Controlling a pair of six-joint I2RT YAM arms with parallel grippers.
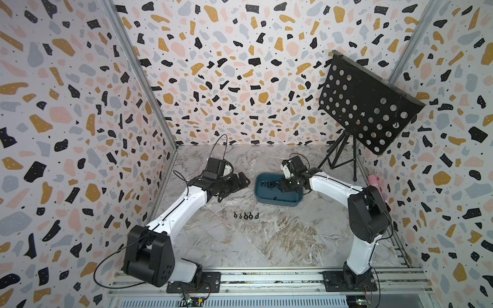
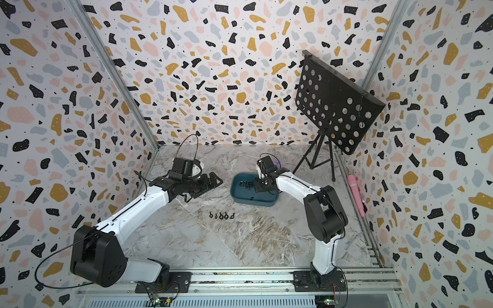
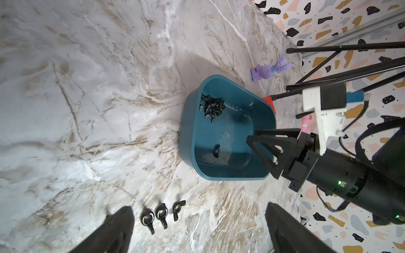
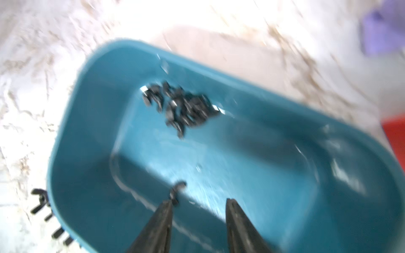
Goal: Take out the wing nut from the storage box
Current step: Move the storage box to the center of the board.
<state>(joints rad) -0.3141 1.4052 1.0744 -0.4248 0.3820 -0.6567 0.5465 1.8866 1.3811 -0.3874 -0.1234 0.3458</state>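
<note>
5 black metal wing nuts (image 1: pixel 246 215) out on marble desk (image 1: pixel 266 240); pile (image 4: pixel 182 107) + 1 stray (image 4: pixel 178 190) left in shallow teal plastic storage box (image 1: pixel 277 202). Right gripper (image 4: pixel 198 200) part-spread, empty, above box; left gripper (image 3: pixel 198 208) wide.

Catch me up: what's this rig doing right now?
The right gripper is above the teal storage box with its jaws apart. A lone wing nut lies on the box floor and is not yet gripped. A pile of wing nuts sits elsewhere in the box. A row of five wing nuts lies on the table outside it. The left gripper hangs open and empty beside the box.
</note>
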